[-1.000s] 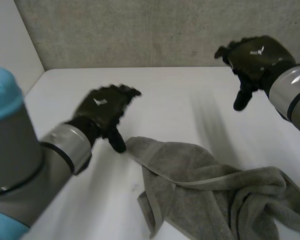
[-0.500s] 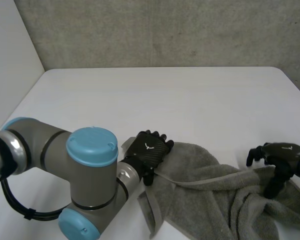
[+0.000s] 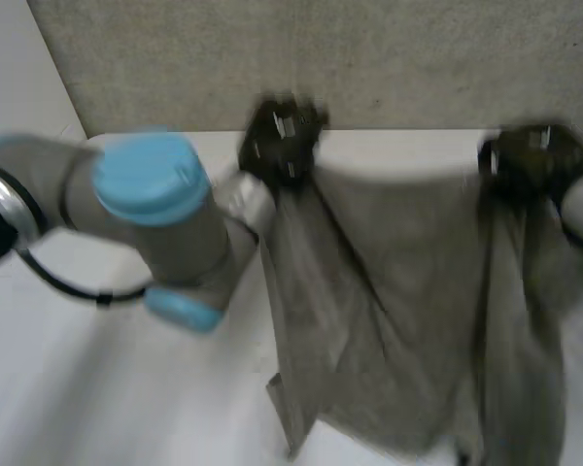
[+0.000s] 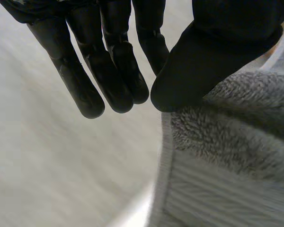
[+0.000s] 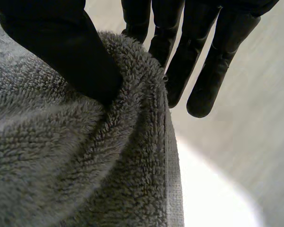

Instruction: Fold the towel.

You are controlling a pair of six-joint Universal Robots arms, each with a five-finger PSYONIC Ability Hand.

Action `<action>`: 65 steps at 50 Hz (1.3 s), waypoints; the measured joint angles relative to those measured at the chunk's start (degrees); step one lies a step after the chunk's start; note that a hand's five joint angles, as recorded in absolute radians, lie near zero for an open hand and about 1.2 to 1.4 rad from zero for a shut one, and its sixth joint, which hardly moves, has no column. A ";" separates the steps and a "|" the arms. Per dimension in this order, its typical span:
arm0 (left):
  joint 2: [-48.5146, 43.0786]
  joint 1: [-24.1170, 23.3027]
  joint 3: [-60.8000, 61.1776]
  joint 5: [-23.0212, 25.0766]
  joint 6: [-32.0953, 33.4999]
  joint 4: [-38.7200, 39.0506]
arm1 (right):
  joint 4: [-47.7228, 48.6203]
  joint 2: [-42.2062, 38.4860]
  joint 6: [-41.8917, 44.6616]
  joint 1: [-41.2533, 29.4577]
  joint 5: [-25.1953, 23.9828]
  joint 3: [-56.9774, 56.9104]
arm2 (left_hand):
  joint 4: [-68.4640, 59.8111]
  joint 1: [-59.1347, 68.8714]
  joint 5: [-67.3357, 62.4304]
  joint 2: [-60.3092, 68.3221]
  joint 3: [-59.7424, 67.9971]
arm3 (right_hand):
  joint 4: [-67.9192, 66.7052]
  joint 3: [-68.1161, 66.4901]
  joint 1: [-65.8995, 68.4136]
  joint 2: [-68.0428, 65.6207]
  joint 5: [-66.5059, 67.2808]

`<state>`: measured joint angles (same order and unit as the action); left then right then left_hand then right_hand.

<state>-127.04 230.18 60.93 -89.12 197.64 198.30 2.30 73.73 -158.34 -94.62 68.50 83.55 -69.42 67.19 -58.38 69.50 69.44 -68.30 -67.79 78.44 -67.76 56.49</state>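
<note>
I am holding the grey towel (image 3: 398, 291) up in the middle of the frame. It is hanging down flat toward the bottom edge, over the white table (image 3: 97, 388). My left hand (image 3: 282, 136) is pinching one top corner at the upper middle. My right hand (image 3: 530, 160) is pinching the other top corner at the upper right. Each thumb is pressing the fluffy cloth against straight fingers.

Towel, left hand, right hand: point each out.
towel (image 3: 398, 291), head view, middle of the hanging cloth.
left hand (image 4: 217, 61), left wrist view, thumb on the towel's edge.
right hand (image 5: 57, 52), right wrist view, thumb pressed into the towel.
</note>
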 measured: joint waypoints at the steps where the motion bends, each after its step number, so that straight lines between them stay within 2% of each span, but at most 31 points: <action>1: 0.24 0.66 -2.82 -0.91 0.00 1.04 | 4.59 0.11 -2.41 -1.73 1.75 -2.27 | -0.06 0.11 -0.03 0.06 0.05 | 0.00 -0.03 0.04 0.00 0.00; 3: 0.72 2.34 -9.54 -3.52 0.00 3.49 | 14.91 0.73 -7.47 -4.84 5.82 -5.83 | -0.22 0.25 -0.23 0.16 0.15 | 0.00 -0.03 0.05 0.00 0.00; 5: 1.00 3.20 -12.32 -4.87 -0.03 4.49 | 19.93 1.36 -9.78 -6.18 7.93 -7.23 | -0.24 0.26 -0.31 0.18 0.16 | 0.00 -0.03 0.05 0.00 0.00; 9: 1.94 5.09 -15.87 -7.42 -0.14 5.78 | 23.78 2.43 -11.95 -8.06 10.38 -9.27 | -0.26 0.27 -0.49 0.22 0.21 | 0.00 -0.03 0.07 0.00 0.02; 13: 4.62 7.76 -14.00 -9.28 -0.34 5.71 | 19.85 2.70 -10.59 -9.83 11.31 -10.72 | -0.27 1.88 -1.07 0.25 0.22 | -0.01 -0.03 0.07 0.00 0.03; 16: 6.79 9.03 -8.62 -9.14 -0.34 5.08 | 13.21 1.90 -6.47 -11.09 11.19 -10.16 | -0.28 1.96 -1.12 0.27 0.24 | -0.01 -0.06 0.17 0.00 0.10; 22: 11.71 10.16 10.12 -6.40 -0.07 4.28 | 3.73 -0.17 0.84 -14.24 11.09 -5.30 | -0.29 1.96 -1.13 0.27 0.26 | -0.02 -0.18 0.18 -0.01 0.11; 30: 15.10 9.48 34.00 -2.36 0.31 4.26 | -2.28 -6.79 2.48 -16.42 11.11 0.90 | 0.59 1.52 -0.79 -0.58 -0.60 | -0.02 -0.33 0.18 -0.01 0.12; 31: 15.26 9.24 37.23 -2.01 0.44 4.26 | -3.31 -8.21 2.43 -16.61 11.04 1.74 | 5.56 -3.80 4.22 -6.47 -5.53 | -0.02 -0.33 0.18 -0.01 0.12; 32: 15.26 9.24 37.23 -2.01 0.44 4.26 | -3.31 -8.21 2.43 -16.61 11.04 1.74 | 5.56 -3.80 4.22 -6.47 -5.53 | -0.02 -0.33 0.18 -0.01 0.12; 33: 15.44 8.90 41.28 -1.72 0.69 4.47 | -4.29 -9.45 2.34 -16.70 10.93 2.58 | 21.73 -21.85 20.64 -21.86 -21.48 | -0.02 -0.33 0.18 -0.01 0.12; 35: 15.50 8.75 43.11 -1.66 0.81 4.63 | -4.88 -10.05 2.24 -16.67 10.78 3.24 | 33.56 -33.01 31.44 -33.78 -33.10 | -0.02 -0.34 0.18 -0.01 0.12; 36: 15.59 8.66 44.46 -1.67 0.86 4.84 | -5.24 -10.25 2.15 -16.61 10.57 3.89 | 46.98 -45.60 45.81 -46.98 -46.76 | -0.02 -0.43 0.18 0.00 0.12; 37: 15.61 8.63 45.00 -1.69 0.86 4.93 | -5.37 -10.18 2.10 -16.58 10.39 4.32 | 46.98 -45.60 45.81 -46.98 -46.76 | -0.02 -0.44 0.18 0.00 0.12; 41: 15.73 8.82 44.84 -1.79 0.68 5.51 | -5.23 -8.06 2.07 -16.51 9.25 6.09 | 54.38 -51.62 53.33 -54.36 -54.37 | -0.02 -0.46 0.18 0.00 0.12; 49: 14.70 8.91 38.62 -1.63 0.45 8.54 | -4.37 3.27 2.31 -16.56 3.85 10.51 | 56.28 -53.47 55.20 -56.34 -56.13 | -0.02 -0.46 0.18 0.00 0.13; 54: 12.88 8.39 34.21 -0.26 0.54 9.42 | -4.44 8.69 2.35 -16.58 2.12 11.90 | 56.27 -53.47 55.19 -56.34 -56.13 | -0.02 -0.46 0.18 0.00 0.14; 60: 6.73 7.49 23.81 7.49 0.72 7.61 | -4.79 15.41 2.54 -16.58 1.43 13.53 | 50.84 -48.29 49.82 -50.84 -50.80 | -0.02 -0.46 0.18 0.00 0.16; 65: -0.71 7.35 12.32 14.44 0.99 0.67 | -4.91 19.98 2.65 -16.59 1.50 15.11 | 47.46 -45.29 46.45 -47.47 -47.39 | -0.02 -0.46 0.18 0.00 0.16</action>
<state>-127.75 237.53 73.25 -74.68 198.63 198.97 -2.61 93.71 -155.68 -111.21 70.00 98.66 -21.96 21.90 -11.94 22.04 22.05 -68.32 -68.25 78.62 -67.76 56.65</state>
